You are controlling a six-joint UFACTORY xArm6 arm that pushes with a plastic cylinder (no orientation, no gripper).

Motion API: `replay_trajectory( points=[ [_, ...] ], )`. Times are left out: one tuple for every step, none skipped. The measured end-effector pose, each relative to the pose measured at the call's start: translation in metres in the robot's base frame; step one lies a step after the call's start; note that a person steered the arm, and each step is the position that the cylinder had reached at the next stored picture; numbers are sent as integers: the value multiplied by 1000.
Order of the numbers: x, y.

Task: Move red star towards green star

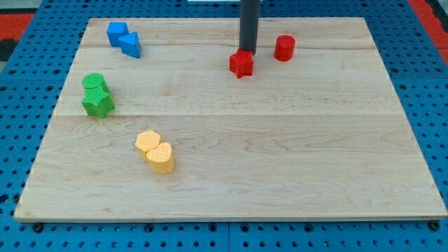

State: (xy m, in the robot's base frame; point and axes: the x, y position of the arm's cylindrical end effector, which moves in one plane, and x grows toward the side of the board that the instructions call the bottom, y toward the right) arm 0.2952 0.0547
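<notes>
The red star (241, 64) lies near the view's top, a little right of centre. My tip (248, 52) stands right behind it, at its upper right edge, touching or nearly touching it. The green star (98, 103) lies far off at the view's left, with a green cylinder (94, 82) touching it just above.
A red cylinder (284, 47) stands to the right of my tip. A blue cube (116, 32) and a blue triangular block (130, 45) sit at the top left. Two yellow blocks (147, 142) (161, 157) lie together at lower left. The wooden board (280, 154) ends in blue pegboard all round.
</notes>
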Motion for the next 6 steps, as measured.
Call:
replay_trajectory(
  points=[
    [28, 10],
    [34, -48],
    [20, -66],
    [13, -87],
    [13, -149],
    [21, -171]
  ],
)
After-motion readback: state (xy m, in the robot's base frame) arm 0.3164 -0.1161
